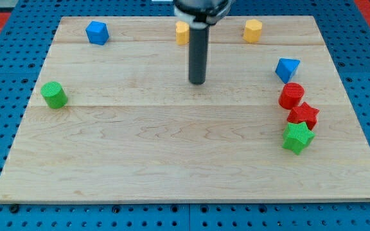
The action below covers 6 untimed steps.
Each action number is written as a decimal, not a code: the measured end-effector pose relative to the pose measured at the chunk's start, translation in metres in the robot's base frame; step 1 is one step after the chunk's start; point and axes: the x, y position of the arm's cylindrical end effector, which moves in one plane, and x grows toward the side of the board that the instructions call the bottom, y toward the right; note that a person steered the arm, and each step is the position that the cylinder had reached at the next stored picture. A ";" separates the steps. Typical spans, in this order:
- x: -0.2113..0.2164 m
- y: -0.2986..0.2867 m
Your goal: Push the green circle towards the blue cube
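The green circle (54,95), a short green cylinder, stands near the view's left edge of the wooden board (172,147). The blue cube (97,32) sits at the view's top left, above and to the right of the green circle. My tip (198,82) rests on the board near the top centre, far to the right of both blocks and touching neither.
A yellow block (182,32) sits partly behind the rod at the top. Another yellow block (252,30) is at the top right. At the right stand a blue block (287,68), a red cylinder (291,95), a red star (304,115) and a green star (297,137).
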 end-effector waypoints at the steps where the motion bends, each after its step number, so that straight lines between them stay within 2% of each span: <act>1: 0.080 -0.076; 2: 0.092 -0.208; 3: 0.075 -0.298; 6: 0.029 -0.252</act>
